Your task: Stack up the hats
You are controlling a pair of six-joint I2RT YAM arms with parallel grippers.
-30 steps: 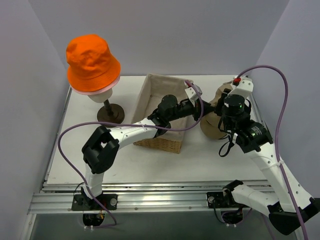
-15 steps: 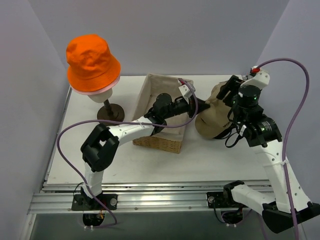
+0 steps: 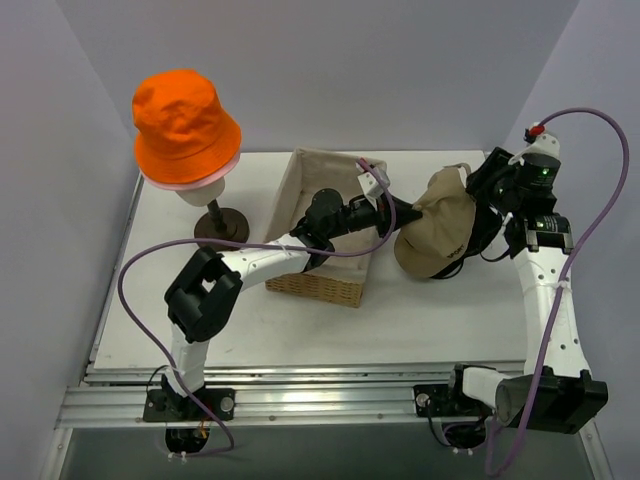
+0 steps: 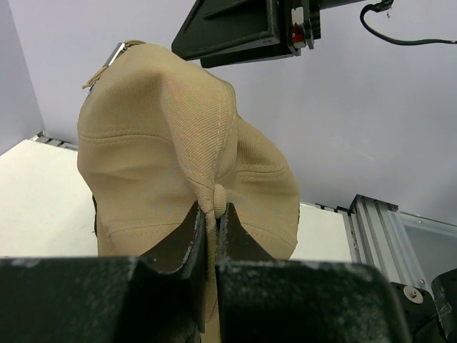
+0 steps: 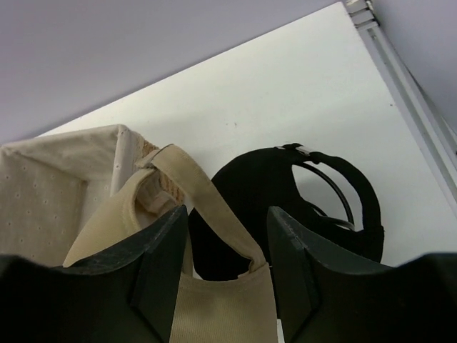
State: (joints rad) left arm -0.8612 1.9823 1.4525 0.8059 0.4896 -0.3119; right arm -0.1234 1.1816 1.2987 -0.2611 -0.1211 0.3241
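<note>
Hats stacking, and here's the layout, biggest first. White counter [image 3: 430, 310] carries everything. Woven basket with cream cloth lining [image 3: 320, 288] sits mid-counter, and the left arm reaches right across above it. Far left, the bright orange fabric bucket hat [image 3: 183, 120] tops a cream mannequin head [image 3: 200, 194] on its stand, a pale pink brim [image 3: 152, 180] peeking out beneath.

Now the action: the tan fabric baseball cap [image 3: 440, 230] hangs off the counter, right of the basket, between both arms. Under it, the black fabric baseball cap [image 5: 285, 186] lies flat on the counter.

Left hand [image 4: 211, 221] is pressed together on a thin fold of tan crown, right by the little top button [image 4: 218, 194]. Right hand [image 5: 227, 236] is partly open, with the cap's back strap [image 5: 196, 186] running up between its fingers. I can't tell if it touches either one.

So, the dangers. That strap is the big one: if the right hand pulls away crooked, a finger could hook the loop and yank the cap out of the left hand's pinch. That pinch looks slim, just one fold of soft cloth, so a quick swing could let it slide free, likely onto the black cap or into the basket. The left arm rides high over the basket but could catch its rim and drag it if it dips. Further ahead, a heavy landing could rock that stand.
</note>
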